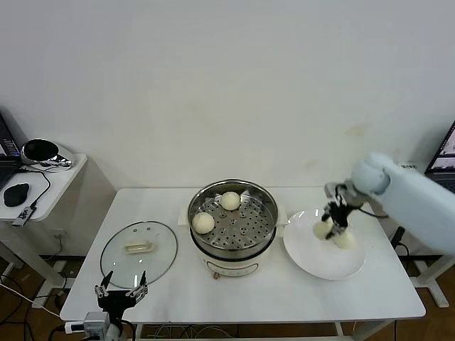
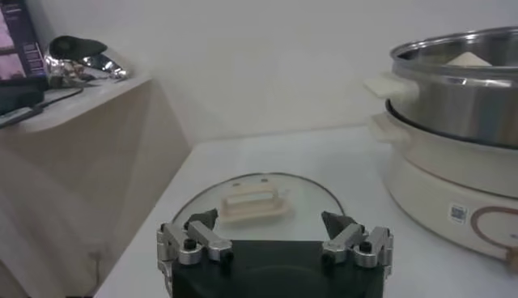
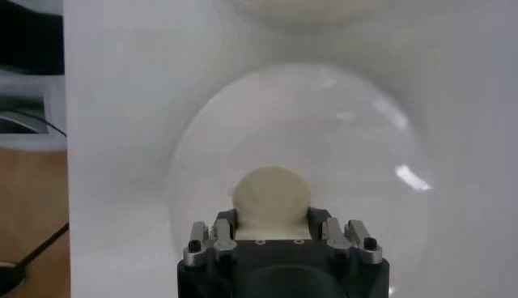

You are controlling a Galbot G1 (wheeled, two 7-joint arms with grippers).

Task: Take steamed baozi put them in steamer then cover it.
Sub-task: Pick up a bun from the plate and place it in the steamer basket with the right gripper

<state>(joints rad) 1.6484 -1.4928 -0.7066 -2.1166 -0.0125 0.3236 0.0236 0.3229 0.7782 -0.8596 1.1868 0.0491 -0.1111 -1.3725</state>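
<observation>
My right gripper [image 1: 334, 224] is over the white plate [image 1: 313, 261] near the right edge of the desk [image 1: 234, 298], and its jaws are closed on one steamed baozi [image 3: 269, 197], while a second bun [image 1: 346, 240] lies on the plate just beside it. Two more baozi [image 1: 203, 223] are already on the perforated tray inside the steamer [image 1: 233, 245], which stands in the middle of the desk. My left gripper [image 2: 275, 244] waits at the front left corner with its jaws wide open and empty, just beside the cover [image 1: 114, 256], which lies flat on the desk.
</observation>
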